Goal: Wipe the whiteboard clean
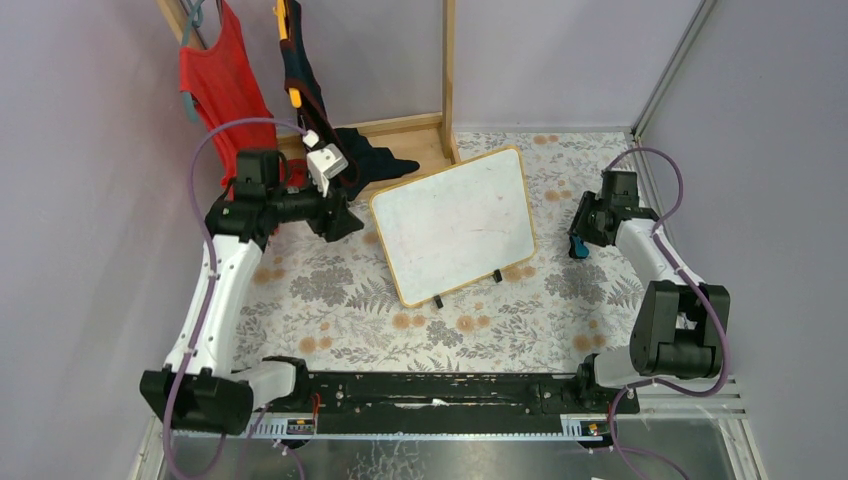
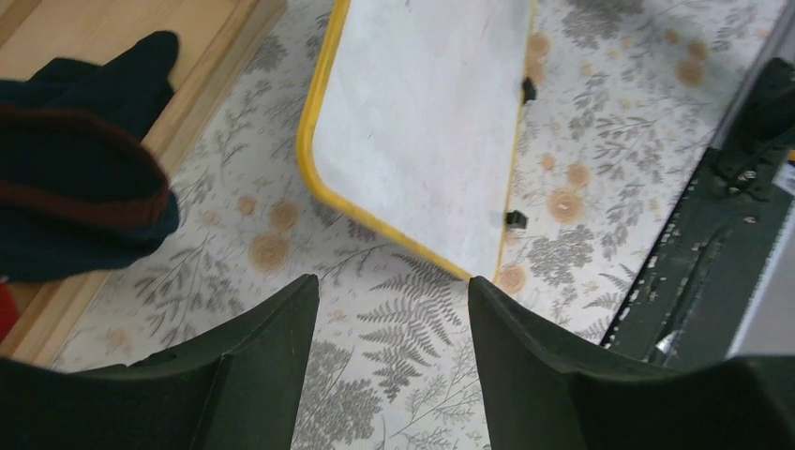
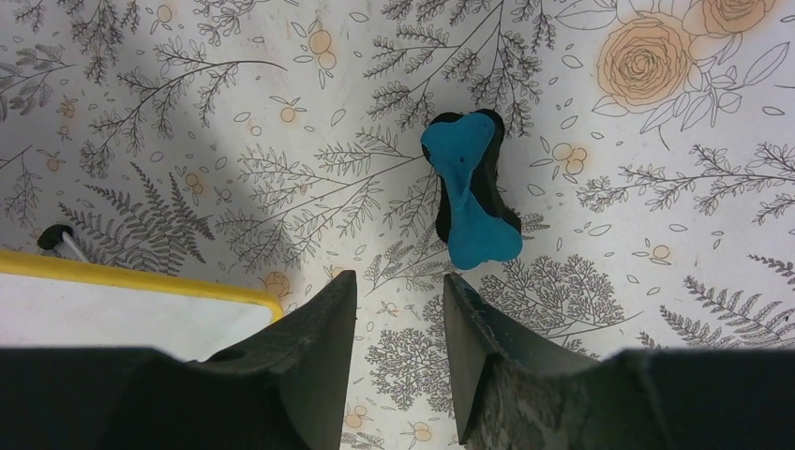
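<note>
The whiteboard [image 1: 455,222] lies tilted on the floral tablecloth at mid-table, with a yellow frame and two small black feet on its near edge. Its face looks white with faint grey smudges, and I see no red writing. It also shows in the left wrist view [image 2: 422,122], and one corner shows in the right wrist view [image 3: 103,314]. A blue eraser with a black base [image 3: 469,192] lies on the cloth right of the board [image 1: 576,246]. My right gripper [image 3: 399,277] is open and empty just short of the eraser. My left gripper [image 2: 394,281] is open and empty over the cloth, left of the board.
A wooden clothes rack [image 1: 447,70] stands at the back, with a red top [image 1: 222,85] and a dark garment [image 1: 300,75] hanging from it. Dark cloth [image 2: 80,187] lies on the rack's wooden base beside my left gripper. A black rail [image 1: 440,392] runs along the near edge. Walls close both sides.
</note>
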